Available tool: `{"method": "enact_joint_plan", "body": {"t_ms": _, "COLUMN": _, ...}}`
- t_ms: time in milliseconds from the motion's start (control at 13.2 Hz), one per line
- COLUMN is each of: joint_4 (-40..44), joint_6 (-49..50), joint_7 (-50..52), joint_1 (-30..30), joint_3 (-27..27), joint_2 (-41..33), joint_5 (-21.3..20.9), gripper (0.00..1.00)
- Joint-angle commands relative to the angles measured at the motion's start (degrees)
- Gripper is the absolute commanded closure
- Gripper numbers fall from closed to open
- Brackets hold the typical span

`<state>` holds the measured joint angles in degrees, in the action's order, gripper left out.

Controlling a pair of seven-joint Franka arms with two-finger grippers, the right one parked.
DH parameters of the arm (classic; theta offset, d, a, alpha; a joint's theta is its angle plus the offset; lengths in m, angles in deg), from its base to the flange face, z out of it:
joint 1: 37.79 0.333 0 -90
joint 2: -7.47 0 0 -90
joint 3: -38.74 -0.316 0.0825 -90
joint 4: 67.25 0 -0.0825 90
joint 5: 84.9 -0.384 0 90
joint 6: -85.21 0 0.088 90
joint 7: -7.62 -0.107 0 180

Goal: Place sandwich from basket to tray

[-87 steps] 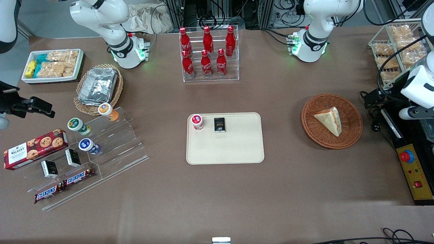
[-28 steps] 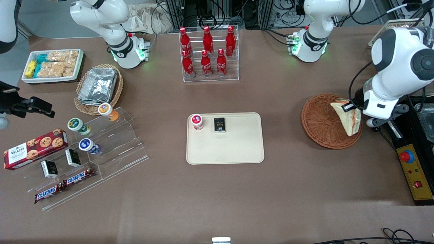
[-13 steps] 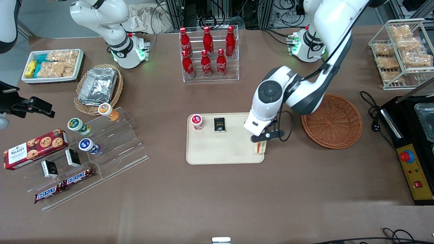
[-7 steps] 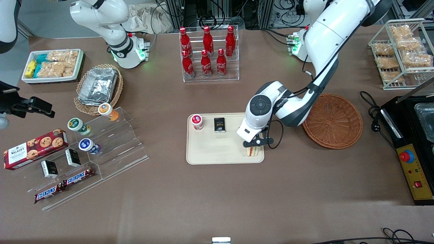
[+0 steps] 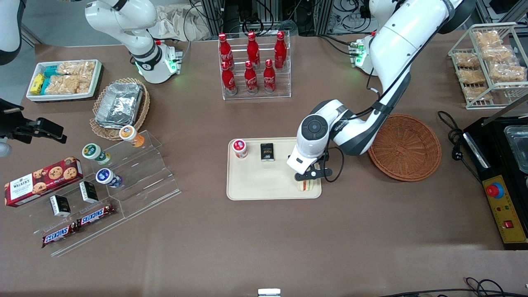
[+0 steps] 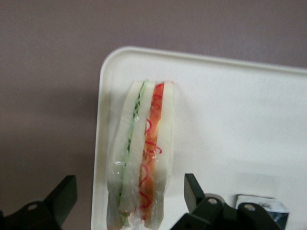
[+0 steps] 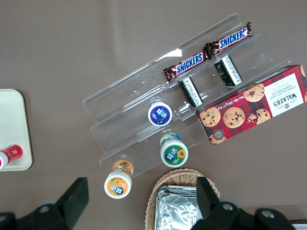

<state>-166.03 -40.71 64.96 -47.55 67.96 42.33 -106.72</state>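
Above tray (image 5: 251, 181), gripper (image 5: 307, 178) (released sandwich (image 6: 142, 158))

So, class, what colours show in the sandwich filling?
Red-orange and green in the sandwich, clearest in the left wrist view.

Front camera looking down over whole table, tray (image 5: 255, 185) central. Left wrist camera hovering close above gripper (image 6: 129, 206), facing down, sharing tray corner and sandwich (image 6: 143, 158) with front view.
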Motion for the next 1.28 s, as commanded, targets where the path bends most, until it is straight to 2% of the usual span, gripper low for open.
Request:
{"method": "enact_joint_plan", "body": {"t_ms": 0, "joint_4": 6.3, "joint_6": 6.7, "joint_7": 2.7, "joint_1": -0.8, "joint_3": 0.1, "joint_2": -2.5, "joint_5": -1.3, "gripper": 0.0}}
{"method": "enact_joint_plan", "body": {"t_ms": 151, "joint_4": 8.9, "joint_6": 8.1, "joint_7": 6.0, "joint_1": 1.2, "joint_3": -0.1, "joint_2": -5.7, "joint_5": -0.3, "gripper": 0.0}}
{"method": "enact_joint_plan", "body": {"t_ms": 302, "joint_4": 9.3, "joint_6": 11.6, "joint_7": 7.4, "joint_1": 4.8, "joint_3": 0.0, "joint_2": -10.3, "joint_5": 2.5, "gripper": 0.0}}
{"method": "enact_joint_plan", "body": {"t_ms": 377, "joint_4": 9.8, "joint_6": 14.3, "joint_7": 7.1, "joint_1": 5.9, "joint_3": -0.2, "joint_2": -12.3, "joint_5": 5.4, "gripper": 0.0}}
{"method": "enact_joint_plan", "body": {"t_ms": 528, "joint_4": 9.6, "joint_6": 16.3, "joint_7": 1.2, "joint_1": 9.7, "joint_3": -0.7, "joint_2": -15.5, "joint_5": 7.7, "gripper": 0.0}}
{"method": "enact_joint_plan", "body": {"t_ms": 755, "joint_4": 9.4, "joint_6": 20.6, "joint_7": -5.8, "joint_1": 9.2, "joint_3": -9.2, "joint_2": -20.8, "joint_5": 12.8, "gripper": 0.0}}
{"method": "enact_joint_plan", "body": {"t_ms": 981, "joint_4": 6.4, "joint_6": 24.8, "joint_7": -16.1, "joint_1": 9.1, "joint_3": -15.8, "joint_2": -25.7, "joint_5": 14.0, "gripper": 0.0}}
{"method": "enact_joint_plan", "body": {"t_ms": 1208, "joint_4": 5.8, "joint_6": 27.1, "joint_7": -32.7, "joint_1": 9.1, "joint_3": -24.2, "joint_2": -29.5, "joint_5": 21.3, "gripper": 0.0}}
